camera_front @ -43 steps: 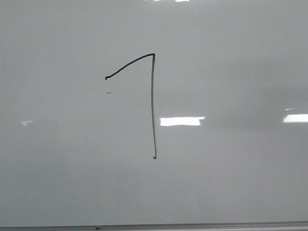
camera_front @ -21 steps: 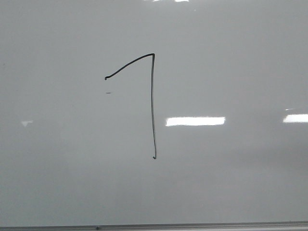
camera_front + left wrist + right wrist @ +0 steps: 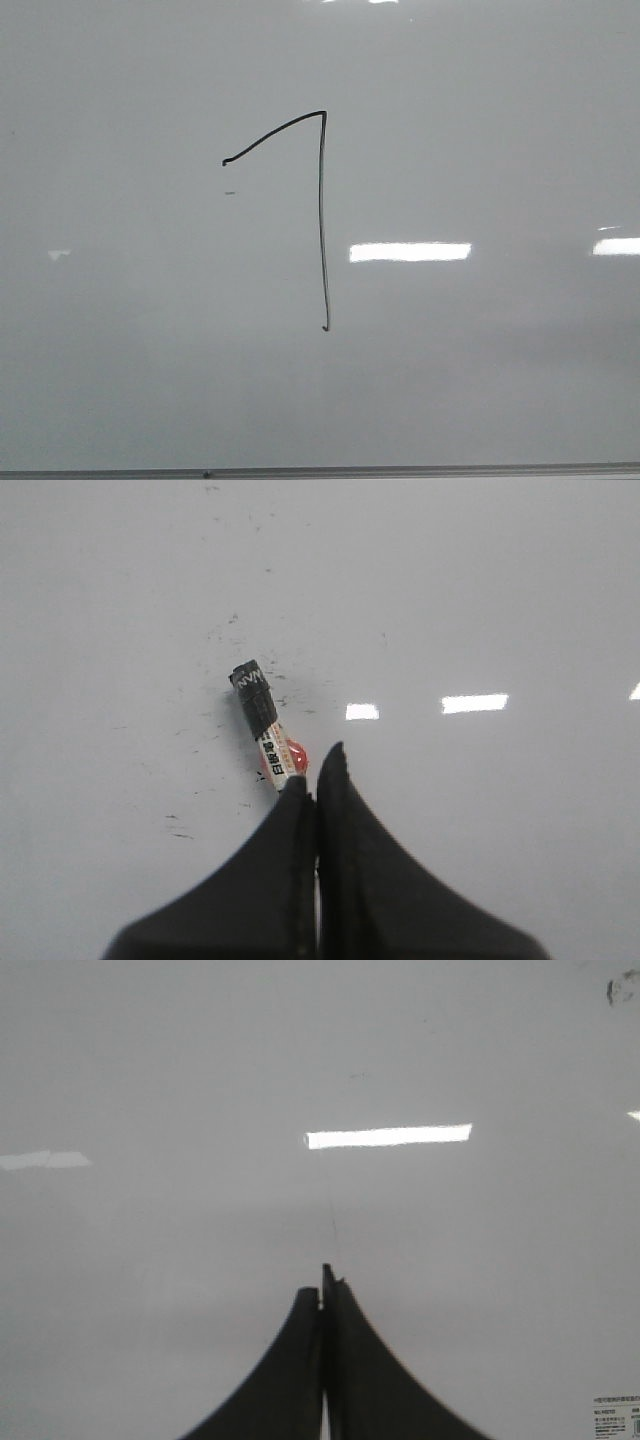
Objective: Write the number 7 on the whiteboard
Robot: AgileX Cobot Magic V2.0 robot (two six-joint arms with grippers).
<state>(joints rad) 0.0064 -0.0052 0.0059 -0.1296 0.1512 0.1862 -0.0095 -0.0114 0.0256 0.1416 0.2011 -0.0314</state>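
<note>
front view: the number 7 (image 3: 321,200) is drawn in black on the whiteboard (image 3: 500,380), near the middle. a tiny dash (image 3: 230,192) sits beside it.

left wrist view: the left claw (image 3: 316,770) is closed, holding nothing; a marker (image 3: 266,725) lies beyond it.

right wrist view: the right claw (image 3: 324,1285) is closed, holding nothing.

the writing looks done; next, i think, lift the marker away.

The bench is a whiteboard (image 3: 480,380), glossy pale grey, with a thin grey frame edge along its near side. Drawn on it in thin black marker is the number 7 (image 3: 321,220): a curved slanted stroke meeting a long straight stroke, nearer the far edge than the near one. A tiny dark dash (image 3: 230,192) sits just beside the slanted stroke's left end. A marker (image 3: 265,723) with a black cap lies among faint ink specks.
</note>
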